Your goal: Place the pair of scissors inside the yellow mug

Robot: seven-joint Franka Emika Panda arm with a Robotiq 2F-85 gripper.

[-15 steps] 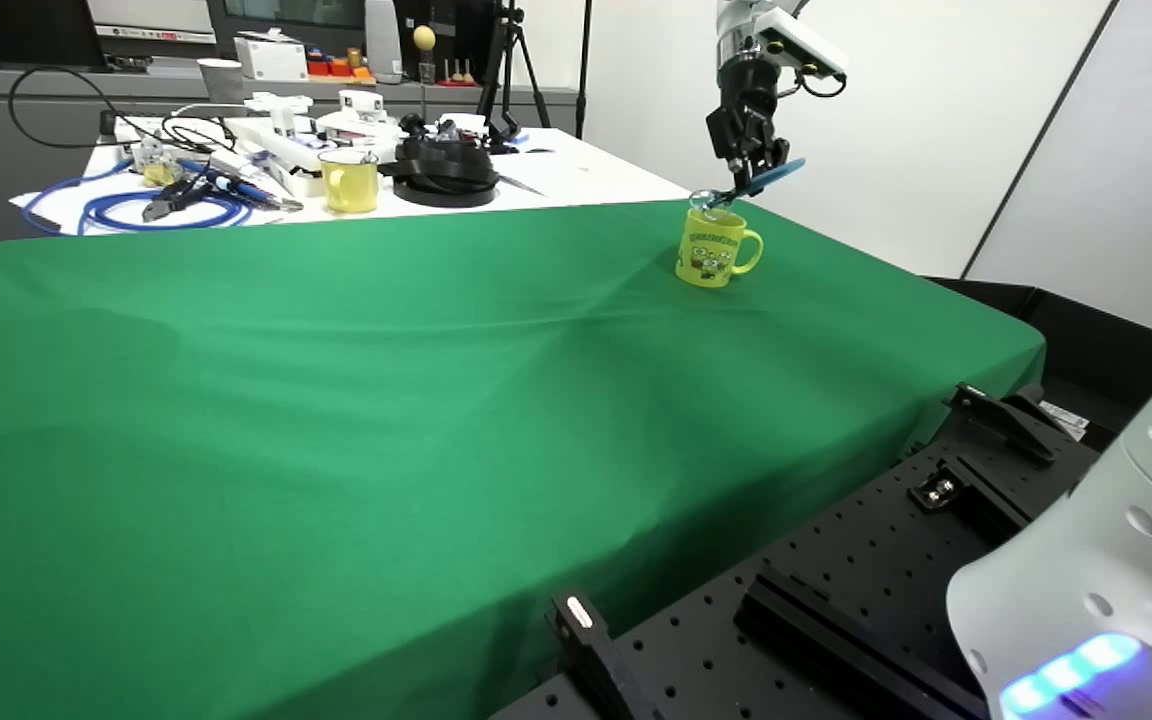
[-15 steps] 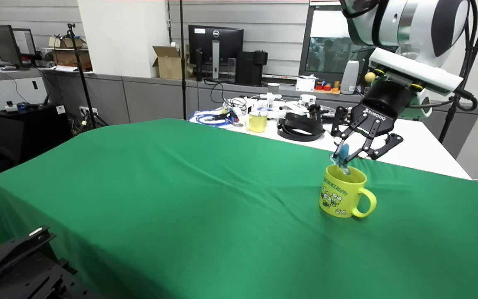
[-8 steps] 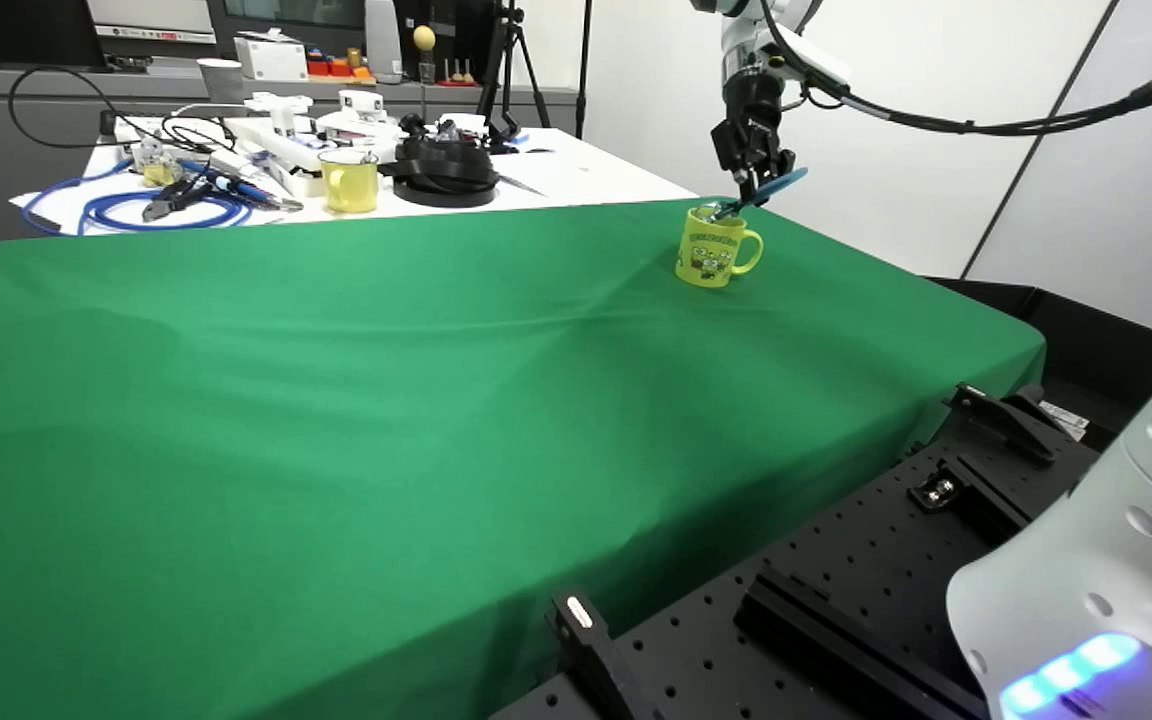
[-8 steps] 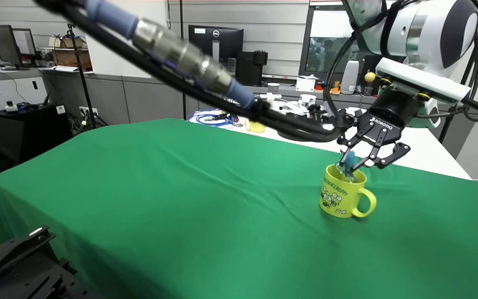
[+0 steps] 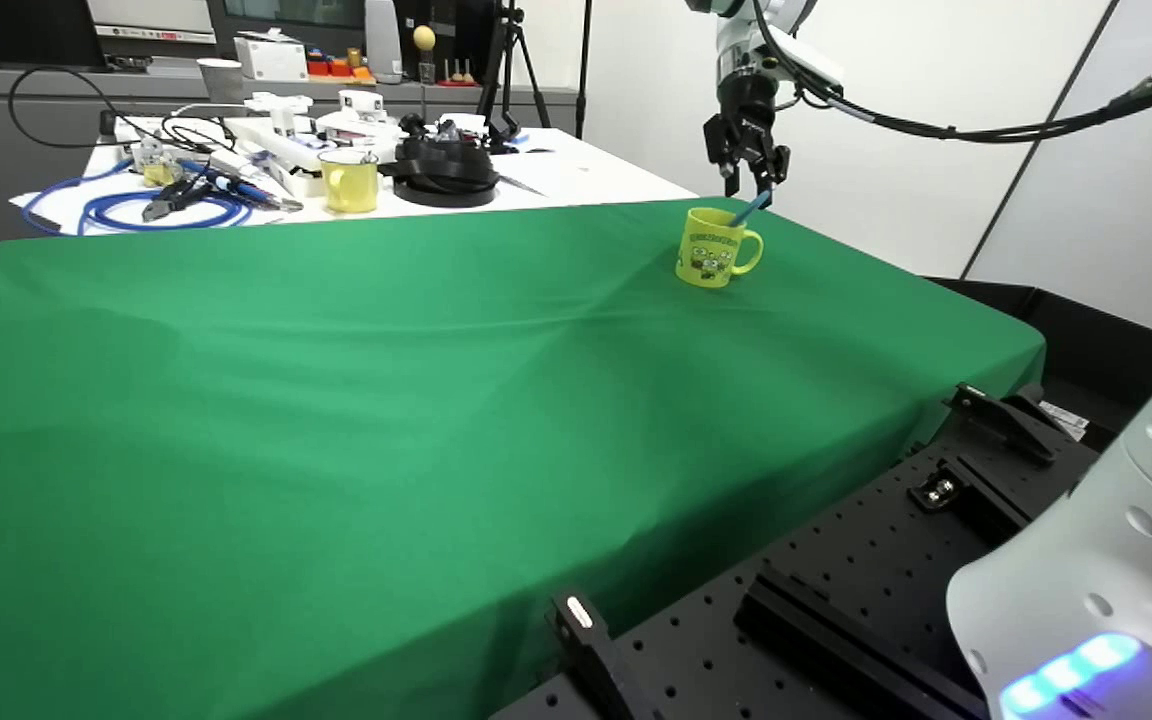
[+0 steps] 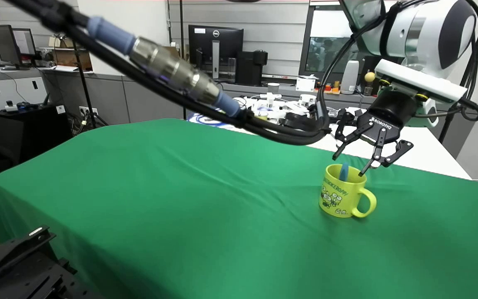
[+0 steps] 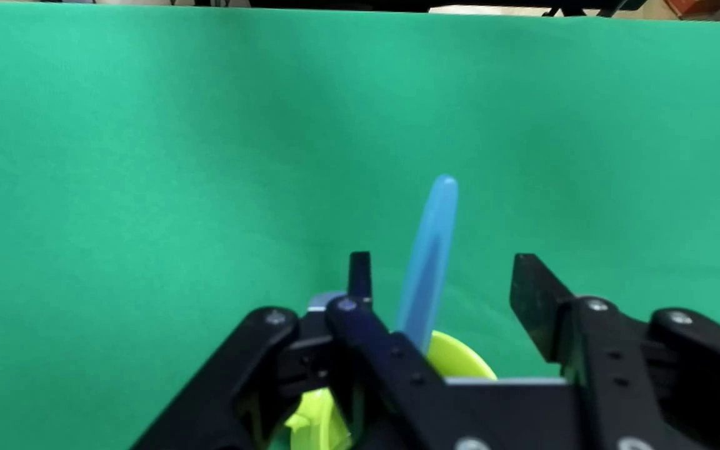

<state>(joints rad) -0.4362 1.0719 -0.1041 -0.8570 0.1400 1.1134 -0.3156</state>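
The gripper [image 6: 348,166] stands with its fingers [image 7: 532,300] spread well apart, one on each side of the pair of scissors [image 7: 432,259]. In the wrist view, green cloth [image 7: 147,219] shows between the scissors and either fingertip; lower down, a finger linkage overlaps them, and whether they touch there I cannot tell.

The scissors are inside the yellow mug [image 6: 349,199], their lower part hidden by its wall. Their blue handle [image 5: 751,208] rises past the rim, leaning between 1 and 2 o'clock in an exterior view. The mug is upright on the cloth, cartoon print on its wall, with the mug handle [image 6: 371,203] at about 4 o'clock in an exterior view.

Beyond the cloth, a white table [image 5: 606,180] carries a paler yellow cup [image 5: 351,190], a little past 9 o'clock from the mug in an exterior view; something shows at its rim, too small to name. Farther back, toward 10 o'clock from that cup, is a grey cup [image 5: 221,82], its inside hidden, and toward 11 a white box [image 5: 271,60].
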